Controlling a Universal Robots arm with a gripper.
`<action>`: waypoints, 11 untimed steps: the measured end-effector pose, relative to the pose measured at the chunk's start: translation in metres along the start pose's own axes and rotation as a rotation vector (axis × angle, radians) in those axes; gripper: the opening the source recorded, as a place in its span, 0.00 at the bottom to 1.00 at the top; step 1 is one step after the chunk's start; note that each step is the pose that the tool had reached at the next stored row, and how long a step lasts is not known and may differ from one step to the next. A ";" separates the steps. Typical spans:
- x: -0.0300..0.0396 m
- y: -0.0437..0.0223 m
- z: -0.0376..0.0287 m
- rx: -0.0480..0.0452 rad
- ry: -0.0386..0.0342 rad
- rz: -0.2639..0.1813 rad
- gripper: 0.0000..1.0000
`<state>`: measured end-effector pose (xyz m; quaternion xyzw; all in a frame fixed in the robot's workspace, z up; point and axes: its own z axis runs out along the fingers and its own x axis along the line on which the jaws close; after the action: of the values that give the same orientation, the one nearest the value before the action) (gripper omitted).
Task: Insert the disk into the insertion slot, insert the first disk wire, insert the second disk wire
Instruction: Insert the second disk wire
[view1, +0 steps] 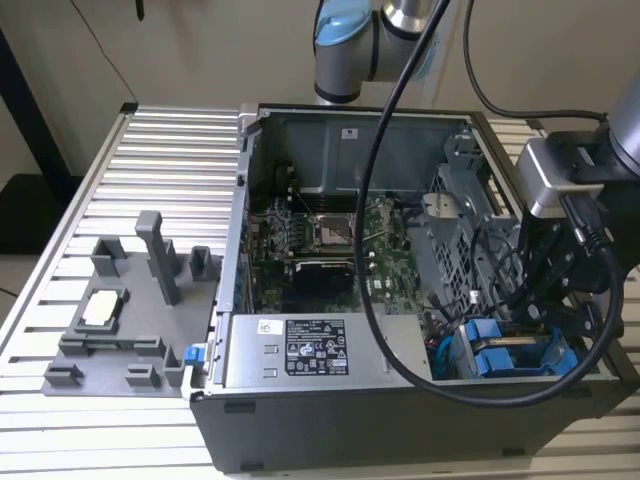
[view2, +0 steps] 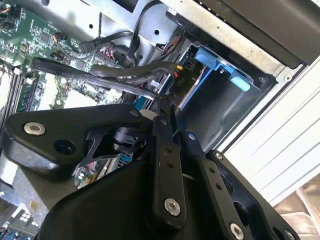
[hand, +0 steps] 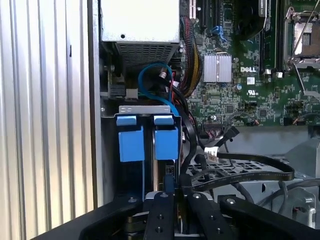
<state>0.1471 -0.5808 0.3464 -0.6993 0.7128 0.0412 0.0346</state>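
The disk (view1: 512, 356), in its bright blue carrier, sits in the insertion slot (view1: 452, 352) at the case's corner nearest the exterior view's right. Its blue tabs (hand: 166, 141) show in the first wrist view, and the carrier (view2: 216, 62) shows inside the grey bay wall (view2: 235, 107) in the second. My gripper (view1: 545, 300) hangs just above the disk's end. A flat black disk wire (hand: 240, 177) runs straight into the fingertips of the gripper (hand: 177, 192), which is shut on it. The same wire (view2: 120, 82) ends at the gripper (view2: 159, 107); its connector is hidden.
A silver power-supply box (view1: 320, 350) lies beside the bay, with the green motherboard (view1: 320, 235) behind it. Loose black cables (view1: 500, 280) and a blue cable (hand: 150, 80) crowd the bay. A grey fixture tray (view1: 120, 320) rests on the slatted table (view1: 160, 150).
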 end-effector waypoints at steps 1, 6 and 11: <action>0.0001 0.0000 0.0009 0.0002 0.0001 0.001 0.16; 0.0004 0.0000 0.0040 0.0005 0.0008 0.004 0.16; 0.0007 -0.0001 0.0065 0.0006 0.0000 0.005 0.16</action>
<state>0.1471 -0.5808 0.3399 -0.6976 0.7145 0.0411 0.0347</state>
